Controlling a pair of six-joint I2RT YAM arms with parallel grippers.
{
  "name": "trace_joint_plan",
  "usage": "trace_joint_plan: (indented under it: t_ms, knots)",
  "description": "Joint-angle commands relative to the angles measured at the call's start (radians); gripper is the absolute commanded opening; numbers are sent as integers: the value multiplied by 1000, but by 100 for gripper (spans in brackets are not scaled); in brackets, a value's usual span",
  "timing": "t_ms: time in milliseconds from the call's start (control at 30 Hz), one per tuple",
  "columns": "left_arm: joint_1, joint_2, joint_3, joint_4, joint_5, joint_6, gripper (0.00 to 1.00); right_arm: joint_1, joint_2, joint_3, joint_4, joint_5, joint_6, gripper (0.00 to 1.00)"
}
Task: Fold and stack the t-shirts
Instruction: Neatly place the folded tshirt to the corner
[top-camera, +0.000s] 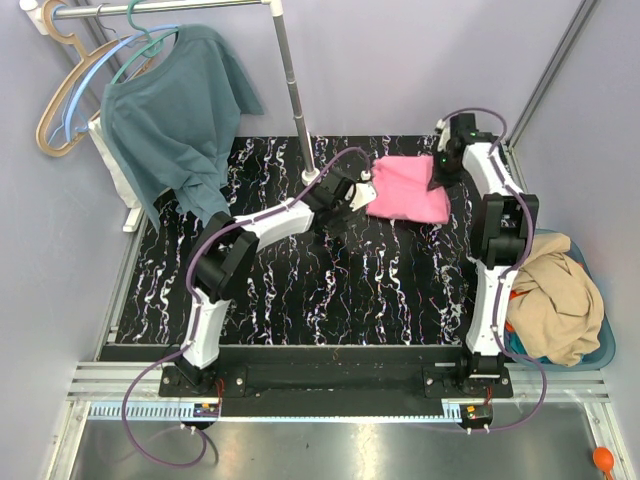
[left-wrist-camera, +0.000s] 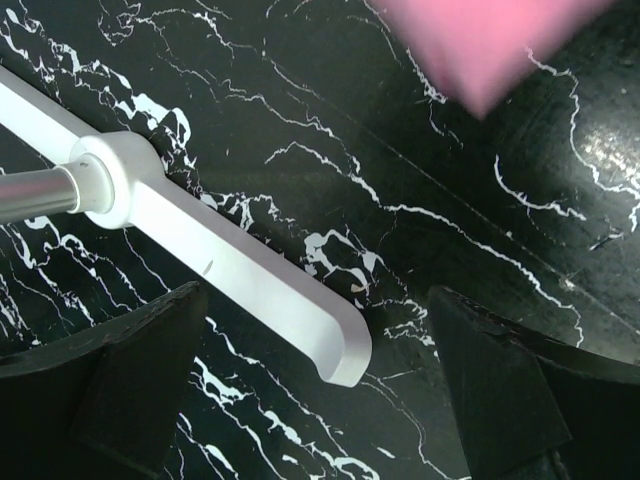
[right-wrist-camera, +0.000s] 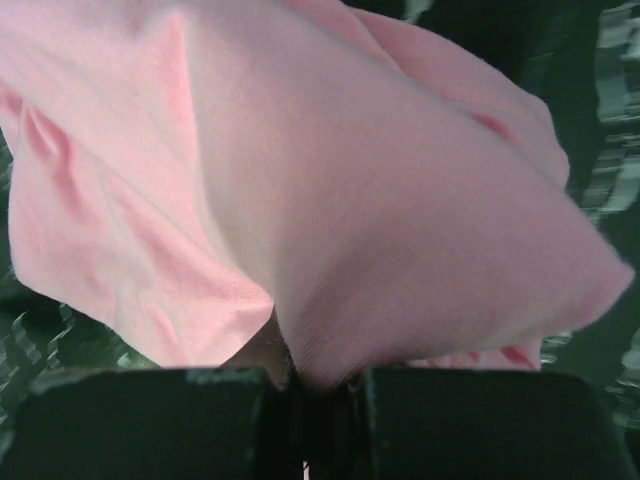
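Note:
A bright pink t-shirt (top-camera: 408, 188) lies folded at the back of the black marbled table (top-camera: 330, 290). My right gripper (top-camera: 436, 178) is at its right edge, shut on a fold of the pink cloth (right-wrist-camera: 350, 200), which bunches between the closed fingers (right-wrist-camera: 310, 385). My left gripper (top-camera: 360, 192) hovers just left of the shirt, open and holding nothing. In the left wrist view its fingers (left-wrist-camera: 130, 370) stand wide apart over the table, with a pink corner (left-wrist-camera: 480, 50) at the top. A tan-beige t-shirt (top-camera: 555, 295) is heaped in a blue basket (top-camera: 600, 350) to the right.
A clothes rack pole (top-camera: 292, 85) rises at the back. Its white foot (left-wrist-camera: 250, 280) lies on the table just under my left gripper. A dusty teal shirt (top-camera: 175, 110) hangs on a hanger at the back left, beside several bare hangers (top-camera: 70, 90).

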Motion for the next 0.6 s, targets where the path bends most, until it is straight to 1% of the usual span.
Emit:
trace_joint_plan:
  t_ms: [0,267,433,567]
  knots:
    - [-2,-80,-27,52,-26,23,99,-55,43,131,-91,268,-80,0]
    - [1,-105,-63,73,-25,23,99,-132,123,268,-108,498,-155,0]
    - [2,-109,-77,81,-23,24,99,-175,169,341,-115,616,-207,0]
    - [2,-108,-78,85,-19,24,99,-196,189,389,-115,682,-247,0]
